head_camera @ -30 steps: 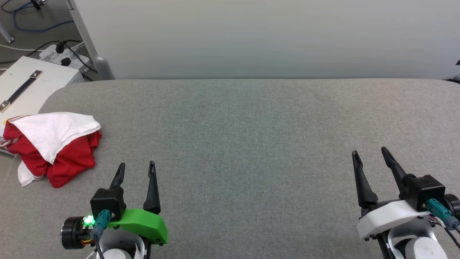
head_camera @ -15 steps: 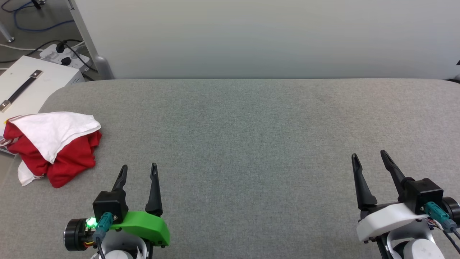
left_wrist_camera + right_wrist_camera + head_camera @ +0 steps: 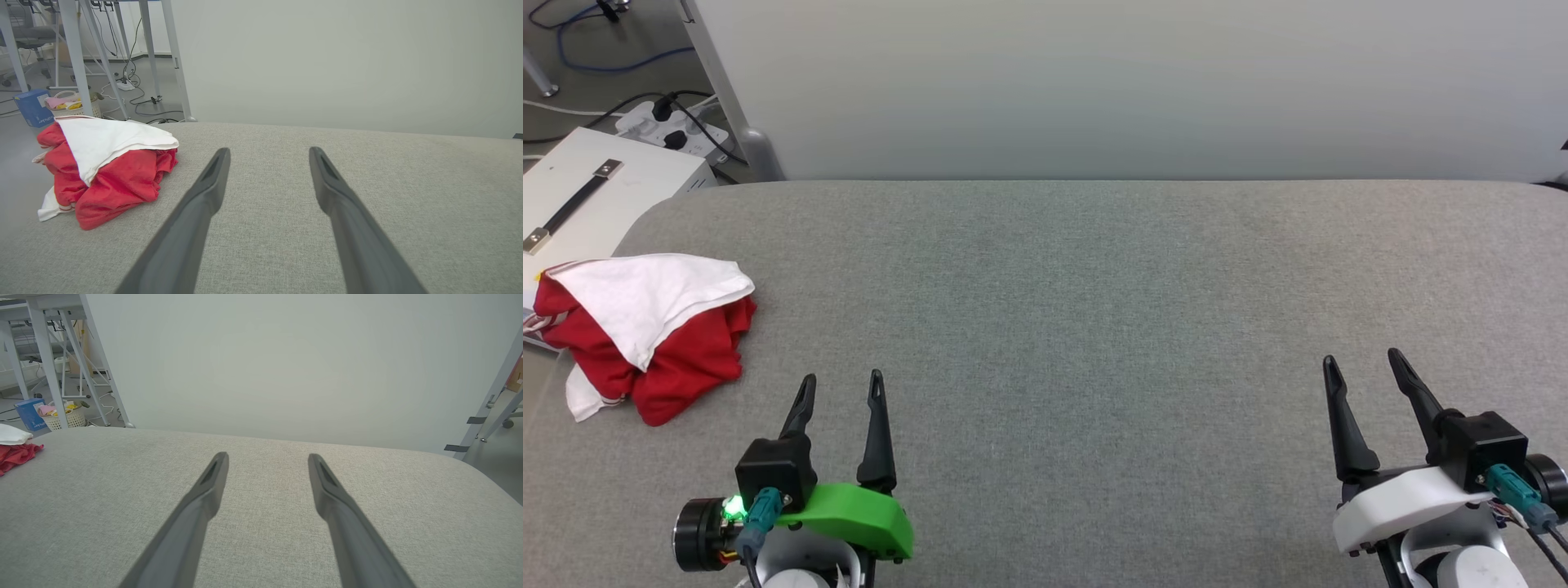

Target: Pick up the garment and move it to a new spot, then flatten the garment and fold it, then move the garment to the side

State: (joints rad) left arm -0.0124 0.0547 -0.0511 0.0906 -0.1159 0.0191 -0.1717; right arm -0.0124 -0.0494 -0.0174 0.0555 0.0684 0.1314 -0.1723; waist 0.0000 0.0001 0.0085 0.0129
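Soft cloth garment point(image 3: 645, 335), matt woven tabletop point(image 3: 1062, 310)

The left gripper point(image 3: 842, 376) has two long, black, tapering plastic fingers point(image 3: 876, 425) with slotted tips, mounted on a bright green moulded bracket point(image 3: 858, 510). Beside that bracket sit a black square housing point(image 3: 774, 465), a teal connector plug point(image 3: 760, 510) trailing a black cable point(image 3: 745, 559), a glowing green light point(image 3: 734, 508) and a black cylindrical motor point(image 3: 690, 535). The right gripper point(image 3: 1361, 356) looks alike, but its white bracket point(image 3: 1388, 502) carries small dark screws, and thin multicoloured wires point(image 3: 1505, 508) run beside it.
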